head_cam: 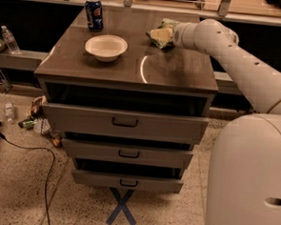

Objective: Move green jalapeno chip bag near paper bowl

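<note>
The green jalapeno chip bag (160, 35) lies at the back right of the cabinet top (172, 68), wrinkled. My gripper (173, 35) is over the middle of the bag, at the end of the white arm (230, 53) that reaches in from the right; the wrist hides where it meets the bag. The paper bowl (106, 47) sits upright and empty at the middle left of the top, about a bowl's width left of the bag.
A blue soda can (94, 14) stands at the back left, behind the bowl. The cabinet has three partly open drawers (125, 123). A water bottle (10, 39) stands on a ledge at left; litter and a cable lie on the floor at left.
</note>
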